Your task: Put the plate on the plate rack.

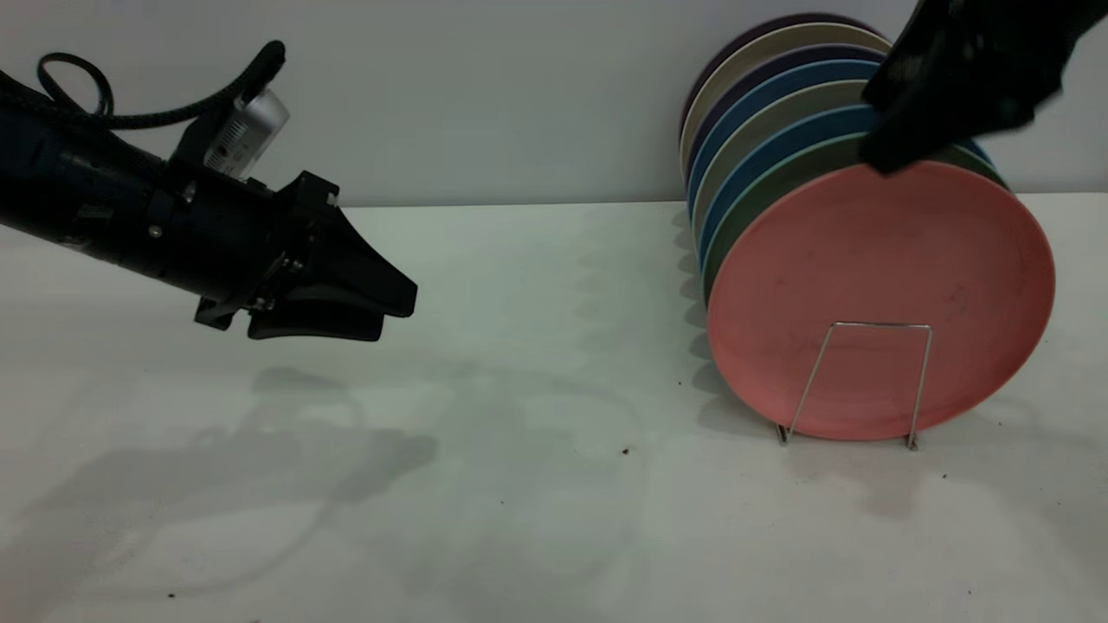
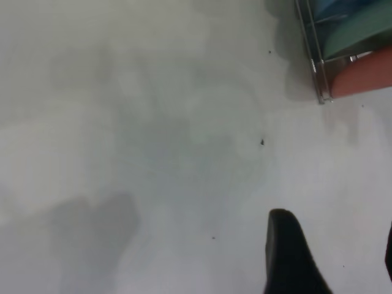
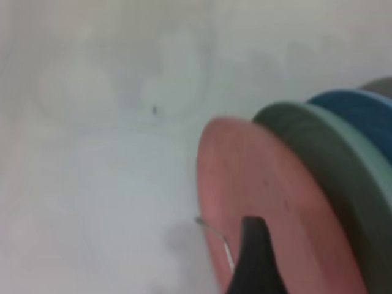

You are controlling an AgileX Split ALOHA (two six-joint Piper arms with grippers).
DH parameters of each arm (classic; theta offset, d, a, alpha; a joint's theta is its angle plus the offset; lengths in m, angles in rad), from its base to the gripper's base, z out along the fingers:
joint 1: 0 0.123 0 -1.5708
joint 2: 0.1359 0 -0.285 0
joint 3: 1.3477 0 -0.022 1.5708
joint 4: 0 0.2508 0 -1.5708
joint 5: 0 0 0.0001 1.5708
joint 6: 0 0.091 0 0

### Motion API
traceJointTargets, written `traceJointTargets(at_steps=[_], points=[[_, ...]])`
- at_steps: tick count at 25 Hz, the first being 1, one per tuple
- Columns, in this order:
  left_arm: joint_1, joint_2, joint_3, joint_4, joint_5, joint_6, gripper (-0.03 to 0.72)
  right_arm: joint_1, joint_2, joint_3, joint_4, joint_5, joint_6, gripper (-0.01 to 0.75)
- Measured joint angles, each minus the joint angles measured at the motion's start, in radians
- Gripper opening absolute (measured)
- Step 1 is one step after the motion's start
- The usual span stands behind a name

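At the plate's [image 1: 879, 294] top rim hangs the right gripper [image 1: 892, 156]; its fingers are open. One pink plate stands on edge, face toward me, frontmost in the rack [image 1: 857, 381], seven plates [image 1: 762, 156] stacked behind. Well apart over open table [image 1: 537, 484], the left gripper [image 1: 389, 311] hovers, fingers partly open.

The raised, downward-tilted exterior view and both downward-looking wrist views share the plate [image 1: 879, 294] and tabletop [image 1: 537, 389].
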Motion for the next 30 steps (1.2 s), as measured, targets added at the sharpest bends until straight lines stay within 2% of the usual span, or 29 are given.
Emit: traceJointTargets(at_steps=[2,4,8,11,14,17,23,26,30], points=[[0.001,-0.008,0.0,0.033,-0.035,-0.045,0.415,-0.009,-0.02,0.0,-0.003,0.001,0.224,0.574],[0.015,-0.03,0.0,0.132,-0.083,-0.125,0.415,-0.025,-0.028,0.0,-0.034,0.021,0.515,0.57],[0.032,-0.131,0.0,0.449,-0.142,-0.425,0.415,-0.05,-0.028,0.0,-0.2,0.14,0.956,0.532],[0.032,-0.229,-0.008,0.797,-0.104,-0.745,0.415,-0.054,-0.041,0.0,-0.321,0.229,1.101,0.518],[0.032,-0.308,-0.046,1.126,0.02,-1.014,0.415,-0.054,-0.083,0.0,-0.405,0.28,1.185,0.516],[0.032,-0.383,-0.062,1.339,0.142,-1.183,0.415,-0.054,-0.146,0.0,-0.463,0.344,1.244,0.515],[0.032,-0.572,-0.062,1.371,0.245,-1.193,0.415,-0.054,-0.346,0.034,-0.51,0.438,1.3,0.514],[0.032,-0.691,-0.058,1.371,0.302,-1.189,0.415,-0.054,-0.495,0.108,-0.511,0.449,1.315,0.514],[0.032,-0.872,0.028,1.355,0.331,-1.187,0.415,-0.054,-0.711,0.219,-0.487,0.461,1.318,0.514]])
